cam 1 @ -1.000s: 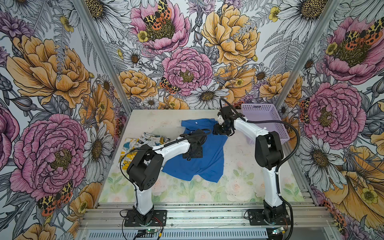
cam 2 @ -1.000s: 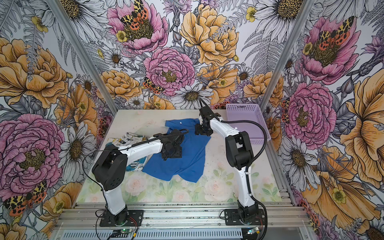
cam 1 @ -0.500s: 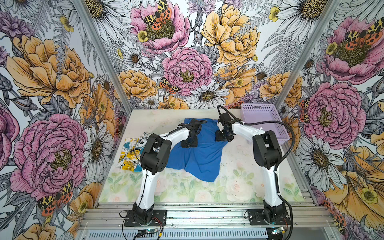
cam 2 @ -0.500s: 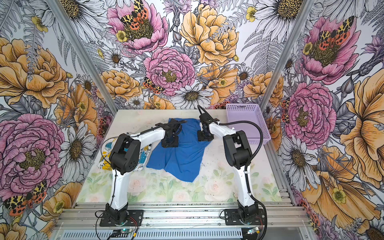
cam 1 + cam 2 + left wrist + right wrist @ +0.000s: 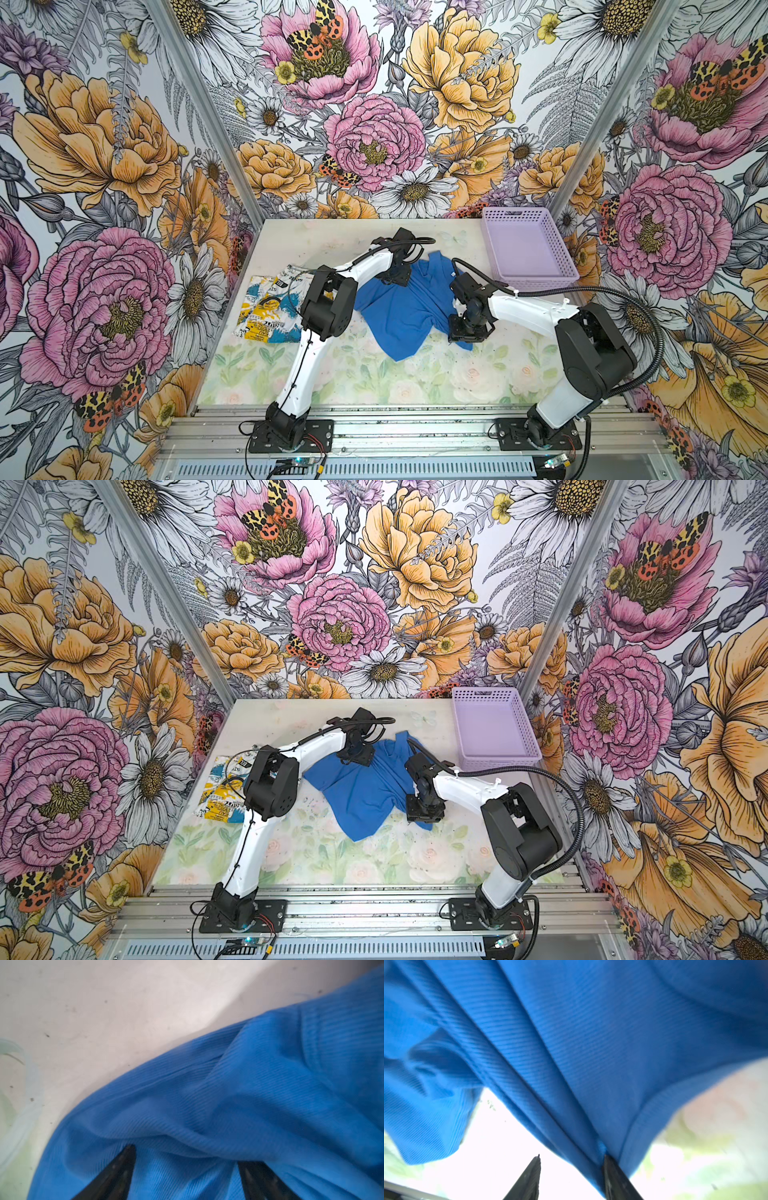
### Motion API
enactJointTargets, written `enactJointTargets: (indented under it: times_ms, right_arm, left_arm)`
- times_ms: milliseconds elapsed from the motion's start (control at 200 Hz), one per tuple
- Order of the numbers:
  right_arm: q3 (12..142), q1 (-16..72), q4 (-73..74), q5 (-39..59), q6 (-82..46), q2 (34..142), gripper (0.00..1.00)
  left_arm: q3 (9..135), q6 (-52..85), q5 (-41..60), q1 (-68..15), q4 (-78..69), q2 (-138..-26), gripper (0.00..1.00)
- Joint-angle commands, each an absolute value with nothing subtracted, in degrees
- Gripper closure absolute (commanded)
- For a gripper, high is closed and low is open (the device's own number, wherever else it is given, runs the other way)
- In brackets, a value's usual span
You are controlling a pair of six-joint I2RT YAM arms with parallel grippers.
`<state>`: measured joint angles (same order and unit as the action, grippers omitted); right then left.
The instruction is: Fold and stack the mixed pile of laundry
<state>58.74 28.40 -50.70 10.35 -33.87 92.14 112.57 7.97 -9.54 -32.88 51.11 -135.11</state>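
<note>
The blue T-shirt lies crumpled and unfolded on the table, just beside the lavender basket, outside its open compartment. The printed garment lies flat, well apart from the basket, beyond the T-shirt. The left gripper is lowered onto the T-shirt, farther from the basket than the right gripper. Its jaws stand spread, released, with blue fabric bunched between them. The right gripper is positioned at the T-shirt hem near the basket's front wall. Its jaws are also apart and clamp nothing: bare table shows between them, and only one of the fingers touches the hem.
</note>
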Motion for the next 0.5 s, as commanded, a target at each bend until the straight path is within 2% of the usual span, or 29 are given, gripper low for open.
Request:
enactJointTargets:
  times_ms: [0,115,255,490]
  right_arm:
    - [66.0,27.6,-55.9,6.1,-35.3,90.1,0.48]
    - [69.5,25.5,-56.3,3.3,-31.5,93.1,0.47]
    - [73.1,21.6,-55.0,-0.8,-26.9,97.5,0.47]
    - [75.3,16.9,-50.3,-0.6,-22.8,104.3,0.47]
  left_arm:
    - [110.2,9.4,-9.4,-32.7,51.8,-130.2,0.12]
    - [102.2,12.9,-10.2,-33.7,50.2,-121.8,0.06]
    - [91.0,18.6,-9.6,-36.3,48.5,-112.3,0.05]
    - [78.1,27.3,0.3,-44.3,43.2,-108.6,0.16]
